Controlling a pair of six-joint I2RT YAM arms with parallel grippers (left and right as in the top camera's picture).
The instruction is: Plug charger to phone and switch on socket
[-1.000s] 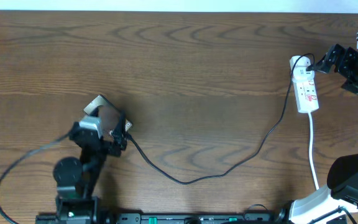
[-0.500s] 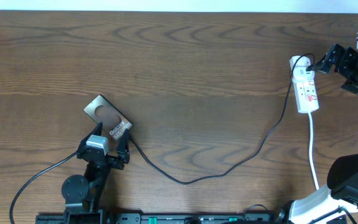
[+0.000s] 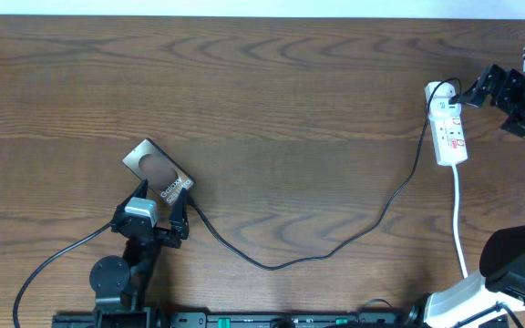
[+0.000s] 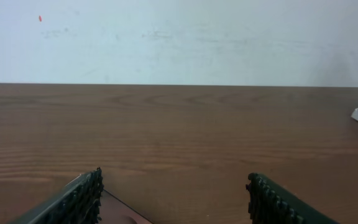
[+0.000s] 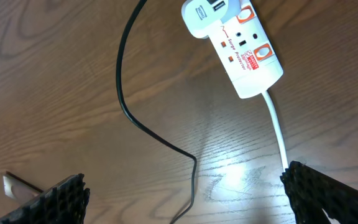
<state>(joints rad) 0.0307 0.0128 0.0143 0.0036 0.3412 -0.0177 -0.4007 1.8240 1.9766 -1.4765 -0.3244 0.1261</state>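
Observation:
The bronze-brown phone (image 3: 157, 170) lies flat and angled on the wooden table, left of centre. My left gripper (image 3: 160, 210) stands open just behind its near end, holding nothing. In the left wrist view a corner of the phone (image 4: 118, 211) shows beside the left finger of the gripper (image 4: 174, 190). The thin black charger (image 3: 335, 244) runs from the phone's near right end to the white socket (image 3: 449, 126); I cannot tell how its tip sits. My right gripper (image 5: 185, 193) hangs wide open above the socket (image 5: 241, 50) and the charger (image 5: 124, 93).
The socket's white cord (image 3: 458, 214) trails to the near edge beside the right arm's base (image 3: 509, 264). A thicker black arm cable (image 3: 39, 255) loops at the near left. The far edge of the table meets a white wall (image 4: 179, 37).
A second ago my left gripper hung over the phone; it has drawn back toward the near edge and uncovered it. The right arm has stayed put.

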